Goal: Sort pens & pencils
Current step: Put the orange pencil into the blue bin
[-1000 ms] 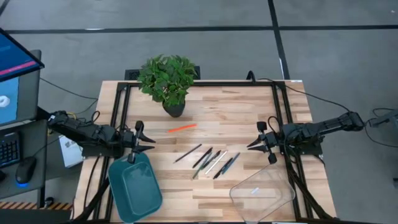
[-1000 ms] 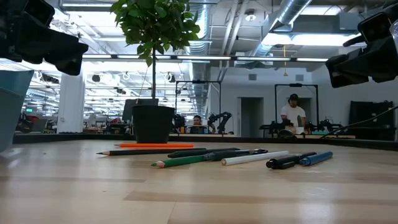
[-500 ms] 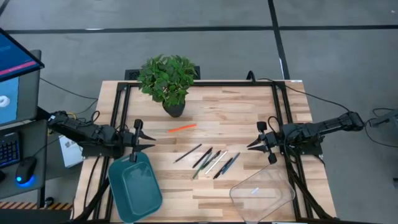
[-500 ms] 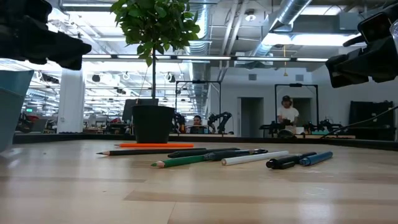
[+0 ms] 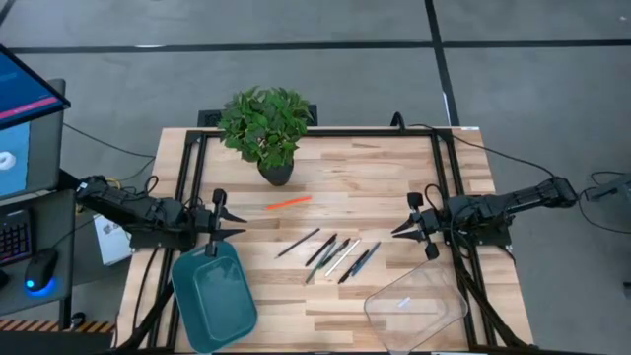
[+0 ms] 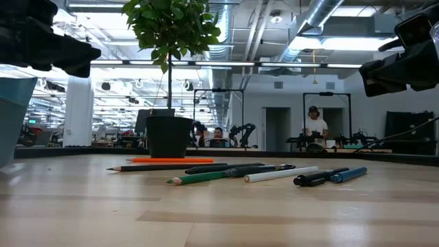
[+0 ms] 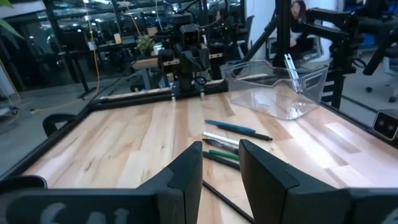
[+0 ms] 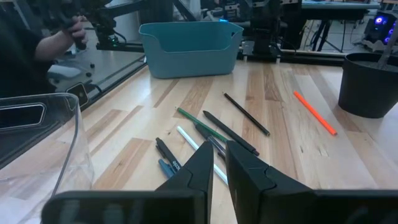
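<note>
Plant (image 5: 266, 126): potted, behind the orange pencil (image 5: 289, 203).
Trays: teal tray (image 5: 215, 296) near left gripper (image 5: 237, 226) (fingers apart, empty); clear bin (image 5: 416, 308) near right gripper (image 5: 397, 229) (nearly together, empty).

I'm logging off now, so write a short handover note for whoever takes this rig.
Left gripper: open, empty, over the table's left edge by the teal tray.
Right gripper: fingers nearly together, empty, at the right edge.
Pens and pencils: loose mid-table; orange one apart, near the plant pot.
Done: clear bin holds no pen or pencil; tray holds none.
Left: all of them.
</note>
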